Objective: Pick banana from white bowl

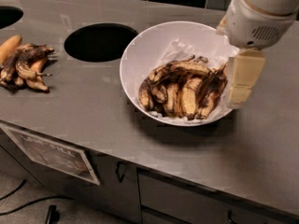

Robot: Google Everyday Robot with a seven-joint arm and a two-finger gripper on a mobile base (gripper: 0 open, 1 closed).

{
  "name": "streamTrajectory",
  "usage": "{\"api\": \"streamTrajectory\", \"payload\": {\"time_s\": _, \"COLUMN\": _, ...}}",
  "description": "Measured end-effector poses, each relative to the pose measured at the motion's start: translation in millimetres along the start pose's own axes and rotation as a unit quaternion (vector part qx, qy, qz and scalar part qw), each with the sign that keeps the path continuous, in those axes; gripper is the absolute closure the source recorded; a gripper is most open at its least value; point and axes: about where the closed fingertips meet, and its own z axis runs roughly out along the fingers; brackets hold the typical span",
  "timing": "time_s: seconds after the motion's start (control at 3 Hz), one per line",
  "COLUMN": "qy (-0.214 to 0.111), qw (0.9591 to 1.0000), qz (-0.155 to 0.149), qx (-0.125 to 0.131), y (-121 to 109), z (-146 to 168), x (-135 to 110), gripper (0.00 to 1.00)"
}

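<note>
The white bowl [140, 55] stands in the middle of the grey counter and holds a heap of several overripe bananas on crumpled white paper. A long, slim, dark brown banana [180, 68] lies across the top of the heap, above shorter, yellower ones. My gripper [238, 97] hangs from the white arm at the upper right. It is over the bowl's right rim, just right of the heap, and holds nothing that I can see.
A separate dark bunch of bananas with an orange-yellow one [23, 64] lies at the counter's left. A round hole [100, 42] opens in the counter left of the bowl, and another [7, 15] at the far left. Cabinet fronts with a sign [51, 153] are below the front edge.
</note>
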Motion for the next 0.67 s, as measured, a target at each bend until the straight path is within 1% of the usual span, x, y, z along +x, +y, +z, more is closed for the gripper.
{"api": "streamTrajectory", "payload": {"time_s": 0.33, "qy": 0.01, "qw": 0.9994, "qz": -0.031, "qx": -0.009, "y": -7.0, "z": 5.7, "x": -25.3, "gripper": 0.0}}
{"api": "streamTrajectory", "payload": {"time_s": 0.67, "qy": 0.01, "qw": 0.9988, "qz": -0.046, "qx": -0.014, "y": -12.5, "z": 9.2, "x": -39.7, "gripper": 0.04}}
